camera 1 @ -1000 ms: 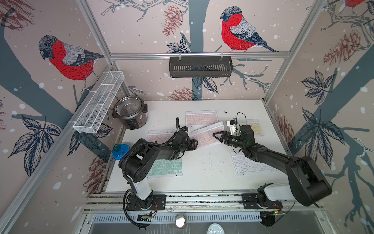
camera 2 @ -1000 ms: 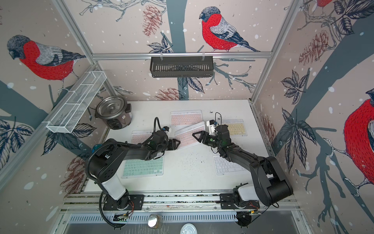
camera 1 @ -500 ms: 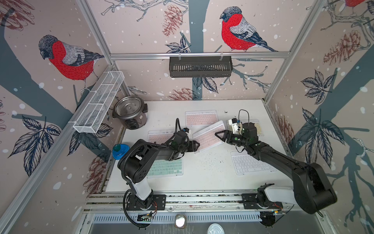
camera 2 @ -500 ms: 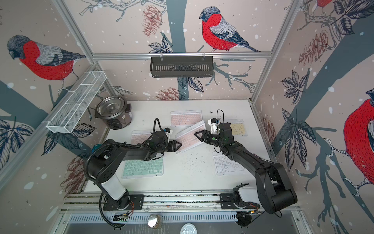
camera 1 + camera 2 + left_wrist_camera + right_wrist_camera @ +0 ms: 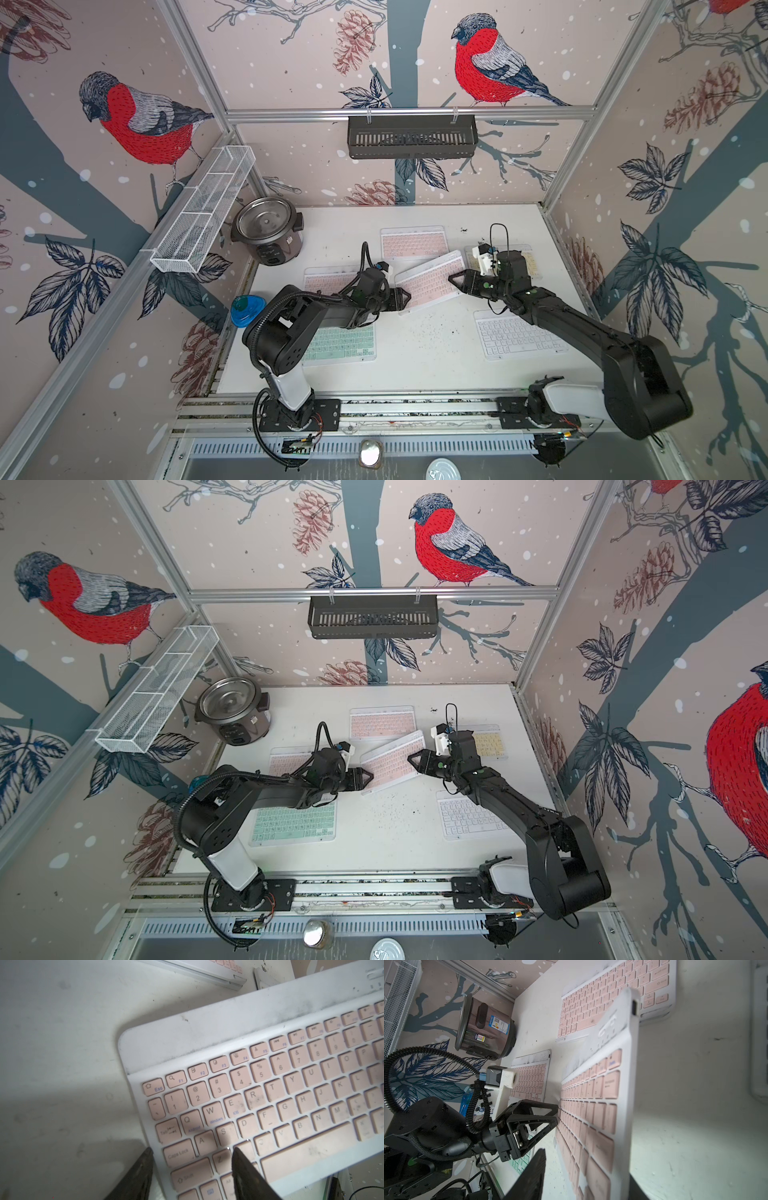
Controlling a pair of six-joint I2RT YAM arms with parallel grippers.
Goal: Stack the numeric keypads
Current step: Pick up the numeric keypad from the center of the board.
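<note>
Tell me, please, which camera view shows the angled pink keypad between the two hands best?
The left wrist view: the pink keypad fills it, key legends readable, though its far end is cropped. Both top views show it nearly whole but small. The right wrist view sees it steeply foreshortened.

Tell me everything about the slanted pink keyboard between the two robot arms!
The pink keypad is thin, flat and rectangular, with a white, plastic-looking frame, a smudged blank strip above the rows and pale pink keys printed with letters. A small port shows on one edge. It sits askew, seemingly lifted above the white table. The left jaws are part open at its end near the Shift key; the right jaws straddle the opposite end, open, with a gap on the key side.
</note>
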